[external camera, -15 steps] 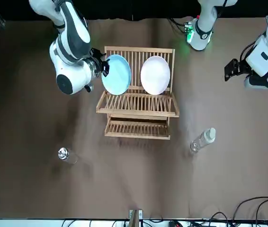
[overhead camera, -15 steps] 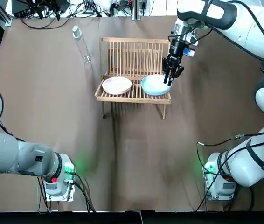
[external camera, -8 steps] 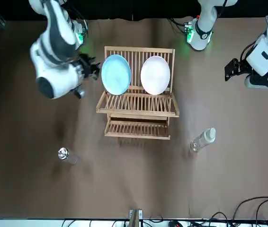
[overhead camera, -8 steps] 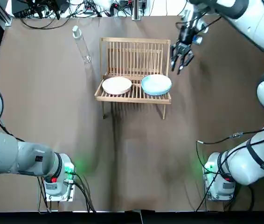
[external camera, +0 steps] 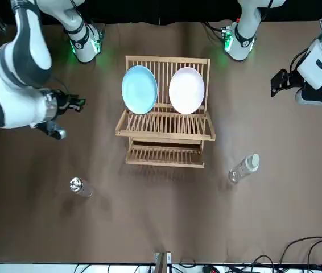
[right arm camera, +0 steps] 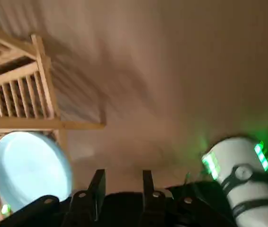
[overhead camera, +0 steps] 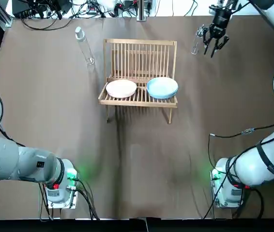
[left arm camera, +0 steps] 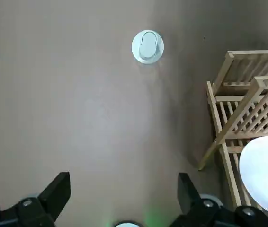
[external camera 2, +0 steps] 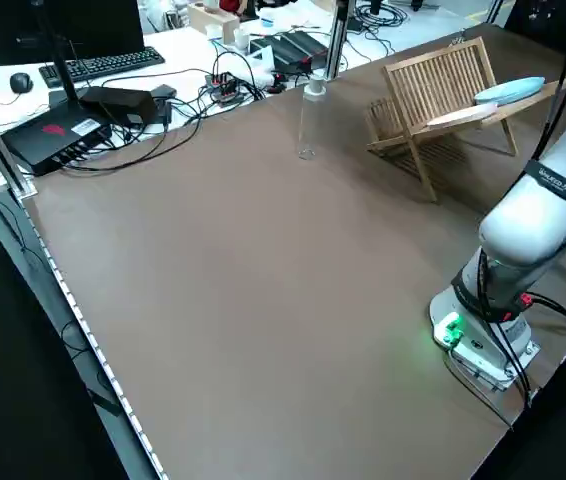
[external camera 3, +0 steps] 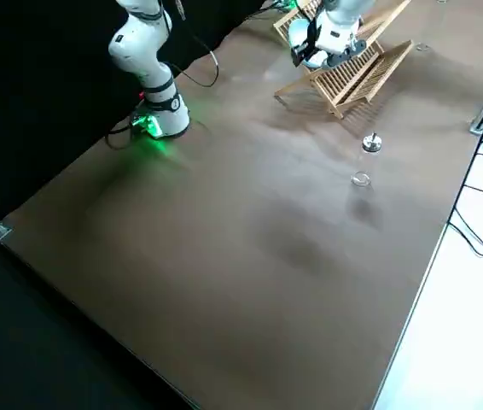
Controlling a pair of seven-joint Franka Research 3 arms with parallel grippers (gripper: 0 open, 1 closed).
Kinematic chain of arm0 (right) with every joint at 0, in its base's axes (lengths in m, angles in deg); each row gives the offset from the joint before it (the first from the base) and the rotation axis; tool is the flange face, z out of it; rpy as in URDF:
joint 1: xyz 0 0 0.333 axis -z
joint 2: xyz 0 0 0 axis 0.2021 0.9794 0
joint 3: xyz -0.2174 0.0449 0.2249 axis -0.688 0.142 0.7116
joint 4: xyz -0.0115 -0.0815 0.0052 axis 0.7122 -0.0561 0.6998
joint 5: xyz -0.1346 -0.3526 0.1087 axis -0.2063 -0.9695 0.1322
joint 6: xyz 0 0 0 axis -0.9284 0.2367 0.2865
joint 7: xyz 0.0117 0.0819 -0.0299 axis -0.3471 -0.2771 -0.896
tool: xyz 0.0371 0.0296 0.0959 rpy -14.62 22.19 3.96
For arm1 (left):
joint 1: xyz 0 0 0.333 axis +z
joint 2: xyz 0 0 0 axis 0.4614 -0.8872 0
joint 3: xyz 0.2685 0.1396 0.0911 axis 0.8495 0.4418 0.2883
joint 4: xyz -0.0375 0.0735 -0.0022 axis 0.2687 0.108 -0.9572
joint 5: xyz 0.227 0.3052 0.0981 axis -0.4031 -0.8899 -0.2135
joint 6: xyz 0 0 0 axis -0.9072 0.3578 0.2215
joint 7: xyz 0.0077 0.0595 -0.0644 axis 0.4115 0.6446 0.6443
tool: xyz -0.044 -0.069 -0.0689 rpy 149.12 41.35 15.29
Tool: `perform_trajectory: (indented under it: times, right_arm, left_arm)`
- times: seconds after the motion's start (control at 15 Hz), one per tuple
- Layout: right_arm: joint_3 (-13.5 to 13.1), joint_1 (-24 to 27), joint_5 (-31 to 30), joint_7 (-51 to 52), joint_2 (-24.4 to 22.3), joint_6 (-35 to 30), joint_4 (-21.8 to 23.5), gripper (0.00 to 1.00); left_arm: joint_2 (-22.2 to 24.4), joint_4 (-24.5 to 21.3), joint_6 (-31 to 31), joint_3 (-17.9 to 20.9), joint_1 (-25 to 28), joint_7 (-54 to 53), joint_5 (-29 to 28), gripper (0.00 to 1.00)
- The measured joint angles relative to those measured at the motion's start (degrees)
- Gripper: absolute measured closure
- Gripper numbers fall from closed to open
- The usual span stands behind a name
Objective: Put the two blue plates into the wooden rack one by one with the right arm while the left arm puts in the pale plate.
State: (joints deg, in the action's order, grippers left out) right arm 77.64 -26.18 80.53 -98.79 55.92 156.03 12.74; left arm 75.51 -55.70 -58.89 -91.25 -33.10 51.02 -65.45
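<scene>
Brown bench (overhead camera: 151, 154): wooden rack (overhead camera: 139, 58) holds blue plate (overhead camera: 162, 87), pale plate (overhead camera: 121, 88). Right claw (overhead camera: 215, 42) empty, fingers apart, far right. Left claw (left arm camera: 124, 182) spread wide. Cables (overhead camera: 45, 12) beyond far edge.

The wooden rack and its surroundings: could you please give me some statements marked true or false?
1. The blue plate and the pale plate stand side by side in the wooden rack. True.
2. The right gripper grips the blue plate. False: it is open, empty, away from the rack.
3. Two blue plates sit in the rack. False: only one shows.
4. A clear bottle stands upright on the table outside the rack. True.
5. The left gripper holds the pale plate. False: it is open and empty.
</scene>
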Motion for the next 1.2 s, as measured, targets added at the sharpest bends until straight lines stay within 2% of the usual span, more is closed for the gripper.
perform_trajectory:
  times: [0.07, 0.2, 0.33, 0.4, 0.47, 0.8, 1.2]
  right_arm:
    - [-0.03, 2.46, -1.83, 5.34, 0.00, 2.39, -0.29, 0.60]
    - [-0.04, 4.91, -2.52, 9.58, 0.01, 4.24, -0.51, 0.59]
    - [-0.06, 6.95, -3.99, 11.30, 0.01, 4.81, -1.40, 0.47]
    - [-0.06, 7.50, -4.94, 11.60, 0.00, 4.89, -2.05, 0.47]
    - [-0.06, 7.66, -5.93, 11.66, 0.00, 5.23, -2.56, 0.42]
    - [0.31, 7.62, -7.81, 12.36, 0.01, 7.42, -4.47, 0.01]
    - [0.76, 7.29, -10.25, 17.26, -0.13, 7.41, -10.16, 0.00]
  left_arm:
    - [0.04, 0.06, 0.00, 0.04, 0.06, 0.00, 0.00, 0.01]
    - [0.07, 0.44, -0.05, 0.03, 0.07, 0.00, 0.00, 0.01]
    - [0.16, 0.74, -0.05, 0.04, 0.07, 0.00, 0.00, 0.01]
    - [0.21, 0.75, -0.05, 0.04, 0.07, 0.00, 0.00, 0.00]
    - [0.23, 0.75, -0.05, 0.04, 0.08, 0.06, 0.00, 0.01]
    - [0.23, 1.11, -0.16, 0.05, 0.09, 0.20, 0.00, 0.01]
    - [0.23, 1.54, -0.16, 0.06, 0.10, 0.24, 0.00, 0.00]
